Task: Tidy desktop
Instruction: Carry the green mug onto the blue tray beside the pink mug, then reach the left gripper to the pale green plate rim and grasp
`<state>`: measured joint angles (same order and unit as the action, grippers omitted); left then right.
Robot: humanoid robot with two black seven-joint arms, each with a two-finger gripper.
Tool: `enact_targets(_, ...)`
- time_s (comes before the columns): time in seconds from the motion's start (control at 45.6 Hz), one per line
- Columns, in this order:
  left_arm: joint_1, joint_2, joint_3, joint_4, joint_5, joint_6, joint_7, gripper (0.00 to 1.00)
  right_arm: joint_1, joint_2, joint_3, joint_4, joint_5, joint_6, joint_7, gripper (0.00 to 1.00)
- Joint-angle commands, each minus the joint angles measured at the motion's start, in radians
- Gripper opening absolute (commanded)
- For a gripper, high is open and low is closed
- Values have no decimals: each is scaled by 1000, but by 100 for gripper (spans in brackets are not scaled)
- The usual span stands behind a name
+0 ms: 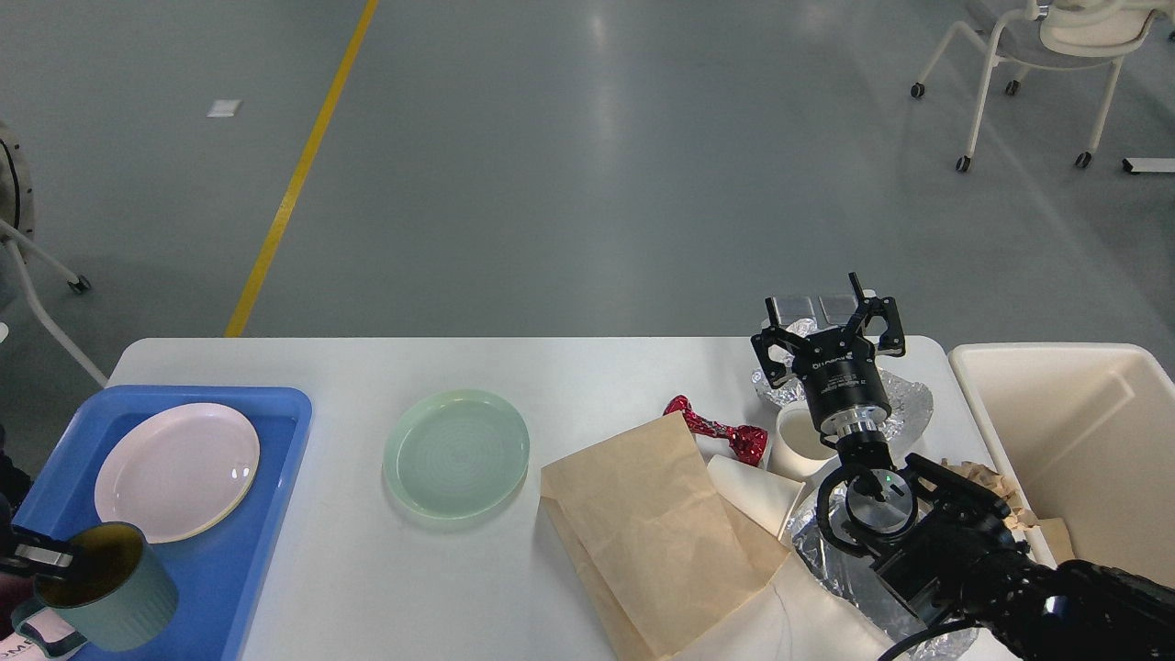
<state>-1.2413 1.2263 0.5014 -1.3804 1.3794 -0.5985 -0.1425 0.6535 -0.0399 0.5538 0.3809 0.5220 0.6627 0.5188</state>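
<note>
Left gripper (41, 557) holds mug (106, 588)

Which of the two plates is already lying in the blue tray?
The pink plate lies in the blue tray, at its far end. The pale green plate is outside the tray, directly on the white desktop, to the tray's right.

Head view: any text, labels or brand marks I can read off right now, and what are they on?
No text reads clearly.
Right tool: small white print on its black body, too small to read.
Pink mug: dark letters cut off at the picture's edge, unreadable.
</note>
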Motion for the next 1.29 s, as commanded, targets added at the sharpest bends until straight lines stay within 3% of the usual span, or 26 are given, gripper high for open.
enact_targets(0.0, 55, -21, 0, 12, -5, 65, 3, 0, 0, 0, 0, 0, 0, 0, 0, 100)
enact_targets(0.263, 163, -111, 0, 84, -16, 195, 14, 1, 0, 0, 0, 0, 0, 0, 1, 100)
enact_targets(0.416, 184, -123, 2, 100, -20, 217, 17, 8, 0, 0, 0, 1, 0, 0, 1, 100)
enact_targets(0.504, 186, -123, 2, 109, -20, 221, 15, 19, 0, 0, 0, 0, 0, 0, 0, 100)
enact_targets(0.57, 186, -125, -1, 115, -20, 227, 8, 33, 0, 0, 0, 0, 0, 0, 0, 100)
enact_targets(0.679, 183, -123, -12, 115, -22, 221, -3, 43, 0, 0, 0, 0, 0, 0, 0, 100)
enact_targets(0.723, 183, -117, -24, 115, -31, 221, -9, 54, 0, 0, 0, 0, 0, 0, 0, 100)
enact_targets(0.876, 161, -94, -49, 93, -95, 207, -34, 78, 0, 0, 0, 0, 1, 0, 0, 100)
enact_targets(0.92, 126, -50, -70, 77, -100, 175, -55, 81, 0, 0, 0, 0, 0, 0, 0, 100)
enact_targets(0.964, 47, 13, -109, 58, -100, 93, -74, 82, 0, 0, 0, 0, 0, 0, 0, 100)
enact_targets(1.073, -292, 67, -282, 73, -121, -313, -85, 82, 0, 0, 0, 0, 1, 0, 0, 100)
enact_targets(1.095, -361, 65, -326, 87, -131, -361, -78, 82, 0, 0, 0, 0, 0, 0, 0, 100)
enact_targets(1.183, -581, 41, -448, 168, -160, -361, -65, 82, 0, 0, 0, 1, 0, 0, 0, 100)
enact_targets(1.271, -593, -43, -446, 166, -163, -361, -36, 82, 0, 0, 0, 0, 0, 0, 0, 100)
